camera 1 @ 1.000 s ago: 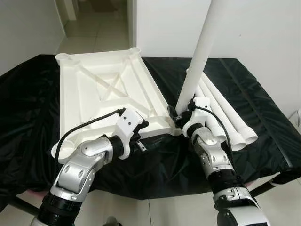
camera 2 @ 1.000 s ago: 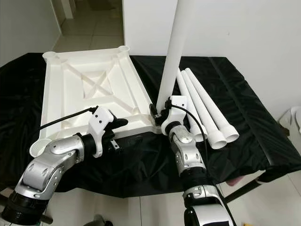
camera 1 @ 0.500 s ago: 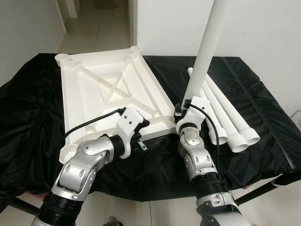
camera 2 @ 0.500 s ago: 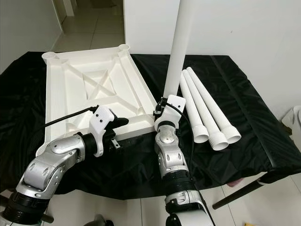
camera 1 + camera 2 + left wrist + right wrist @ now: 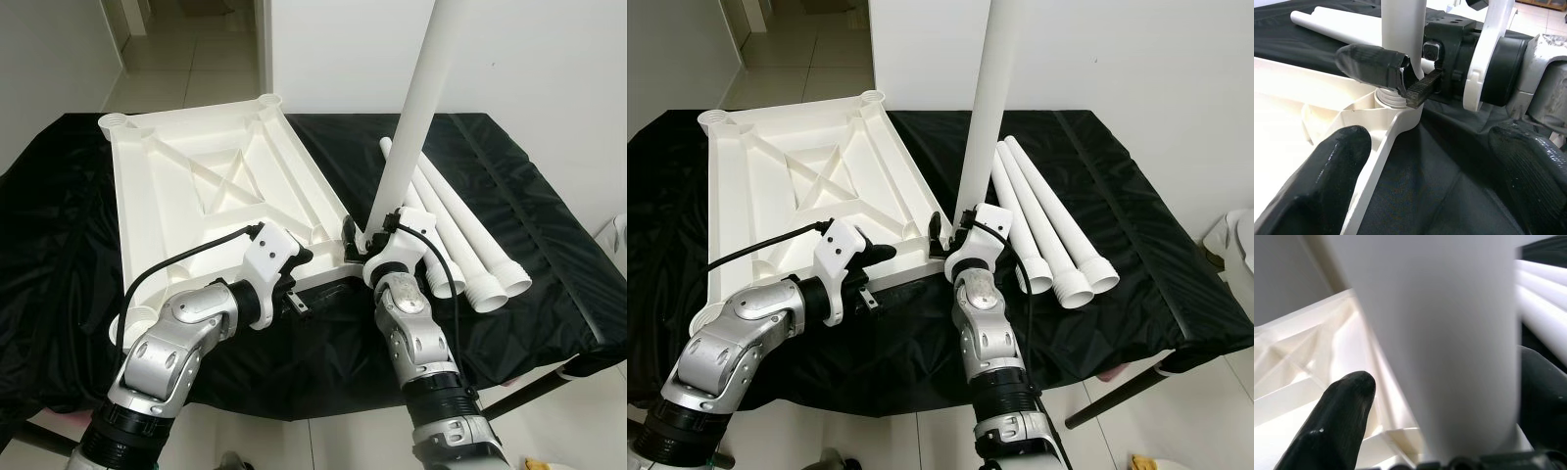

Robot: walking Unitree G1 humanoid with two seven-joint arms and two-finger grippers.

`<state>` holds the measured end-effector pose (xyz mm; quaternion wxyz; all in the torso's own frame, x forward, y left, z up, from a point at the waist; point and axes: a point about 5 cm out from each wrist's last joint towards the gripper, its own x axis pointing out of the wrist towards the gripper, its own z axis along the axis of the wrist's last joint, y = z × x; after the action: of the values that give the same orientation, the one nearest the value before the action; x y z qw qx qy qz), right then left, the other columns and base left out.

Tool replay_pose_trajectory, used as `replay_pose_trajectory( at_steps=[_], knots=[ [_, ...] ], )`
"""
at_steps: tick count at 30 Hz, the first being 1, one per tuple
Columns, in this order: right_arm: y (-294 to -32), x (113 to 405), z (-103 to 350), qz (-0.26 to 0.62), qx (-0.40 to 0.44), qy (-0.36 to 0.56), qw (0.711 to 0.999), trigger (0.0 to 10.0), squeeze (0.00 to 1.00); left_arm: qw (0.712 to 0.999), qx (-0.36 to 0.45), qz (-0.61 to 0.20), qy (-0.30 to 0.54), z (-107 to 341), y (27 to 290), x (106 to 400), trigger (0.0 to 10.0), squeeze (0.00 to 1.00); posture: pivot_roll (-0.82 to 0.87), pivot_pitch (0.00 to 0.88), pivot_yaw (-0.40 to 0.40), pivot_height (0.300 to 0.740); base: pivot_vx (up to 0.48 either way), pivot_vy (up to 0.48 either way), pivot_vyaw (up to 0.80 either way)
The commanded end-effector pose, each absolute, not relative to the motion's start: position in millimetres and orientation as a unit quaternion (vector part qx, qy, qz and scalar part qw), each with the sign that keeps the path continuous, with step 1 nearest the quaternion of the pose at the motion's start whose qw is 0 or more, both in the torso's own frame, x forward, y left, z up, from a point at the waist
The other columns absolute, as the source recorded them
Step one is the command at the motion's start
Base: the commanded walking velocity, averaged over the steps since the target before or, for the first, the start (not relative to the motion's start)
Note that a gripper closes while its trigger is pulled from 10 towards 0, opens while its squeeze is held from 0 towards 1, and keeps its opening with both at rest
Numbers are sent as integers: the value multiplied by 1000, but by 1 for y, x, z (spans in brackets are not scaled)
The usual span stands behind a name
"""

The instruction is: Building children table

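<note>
The white table top (image 5: 196, 196) lies upside down on the black cloth. A long white leg (image 5: 416, 108) stands nearly upright, and its lower end (image 5: 1393, 98) sits in the near right corner socket (image 5: 1400, 115). My right gripper (image 5: 364, 240) is open around the leg just above the socket, one finger (image 5: 1337, 416) on each side. My left gripper (image 5: 1435, 161) hovers open at the top's near edge, just left of that corner. One of its fingers (image 5: 1327, 181) is over the white rim, the other over the cloth.
Three spare white legs (image 5: 460, 235) lie side by side on the cloth to the right of the top. The table's front edge (image 5: 323, 392) runs close below both forearms. A white wall and a tiled hallway lie behind.
My right forearm has swung in from the right to stand under the leg, which stays at the corner and leans slightly differently. The left gripper holds its place. The camera shifted a little.
</note>
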<state>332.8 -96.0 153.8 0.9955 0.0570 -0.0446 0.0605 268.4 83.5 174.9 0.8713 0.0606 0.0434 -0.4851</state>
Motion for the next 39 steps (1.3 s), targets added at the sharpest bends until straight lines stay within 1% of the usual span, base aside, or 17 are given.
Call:
replay_pose_trajectory(
  at_steps=[1,5,8,9,11,14,15,16,19,22,25,30,36,39],
  knots=[
    [-94,331,151,94,58,-37,993,10000,0,874,62,-479,44,174,83,270,10000,0,-36,39,-4,740,0,0,0],
    [-98,331,150,111,49,-33,992,10000,0,874,63,-479,45,174,83,269,10000,0,-35,39,-4,740,0,0,0],
    [-111,334,150,129,36,-34,990,10000,0,874,63,-480,45,174,83,269,10000,0,-36,40,-5,740,0,0,0],
    [-111,334,150,129,36,-34,990,10000,0,874,63,-480,45,174,83,269,10000,0,-36,40,-5,740,0,0,0],
    [-124,336,151,165,16,-37,986,10000,0,874,63,-479,45,174,83,268,10000,0,-33,41,-6,740,0,0,0],
    [-132,337,152,188,1,-41,981,10000,0,874,63,-479,45,174,83,268,10000,0,-33,40,-5,740,0,0,0],
    [-137,337,152,216,-11,-39,975,10000,0,874,63,-480,46,174,84,268,10000,0,-33,40,-4,740,0,0,0],
    [-137,337,152,216,-11,-39,975,10000,0,874,63,-480,46,174,84,268,10000,0,-33,40,-4,740,0,0,0],
    [-144,336,150,286,-40,-36,957,10000,0,873,64,-481,47,173,84,267,10000,0,-31,36,-2,740,0,0,0],
    [-146,335,148,310,-38,-30,949,10000,0,872,64,-482,47,173,84,267,10000,0,-29,38,-1,740,0,0,0],
    [-151,340,146,320,-50,-25,946,10000,0,872,65,-483,48,173,84,267,10000,0,-29,36,0,740,0,0,0],
    [-153,343,147,331,-57,-27,942,10000,0,872,66,-483,48,173,83,267,10000,0,-27,29,3,740,0,0,0],
    [-155,358,149,348,-67,-21,935,10000,0,871,69,-485,45,175,83,269,10000,0,-20,13,11,740,0,0,0],
    [-155,359,150,355,-71,-20,932,10000,0,871,69,-485,45,176,83,270,10000,0,-20,13,11,740,0,0,0]
  ],
)
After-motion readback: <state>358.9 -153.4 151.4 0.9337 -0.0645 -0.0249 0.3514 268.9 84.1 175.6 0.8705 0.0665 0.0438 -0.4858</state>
